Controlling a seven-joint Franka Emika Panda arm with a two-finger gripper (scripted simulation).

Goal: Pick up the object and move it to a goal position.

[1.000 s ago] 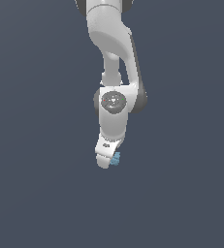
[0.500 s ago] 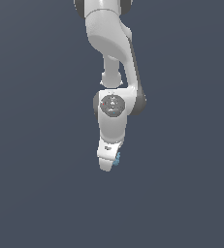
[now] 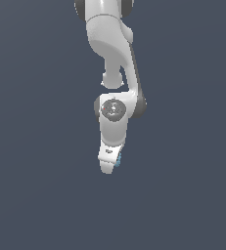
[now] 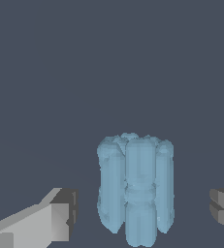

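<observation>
The light-blue grooved block (image 4: 137, 189) stands between my two fingers in the wrist view. A clear gap shows on each side between it and the finger pads (image 4: 65, 215), so the jaws are open around it without touching. In the exterior view the white gripper (image 3: 108, 166) points down from the arm. Only a sliver of the block (image 3: 118, 158) shows at the gripper's side on the exterior view's right. The rest of the block is hidden behind the hand.
A plain dark grey-blue surface (image 3: 41, 195) fills both views. The white arm (image 3: 112, 44) comes down from the top of the exterior view. No goal marker shows.
The gripper has come down a little and its tip now reaches below the block's visible edge. The block has stayed in place.
</observation>
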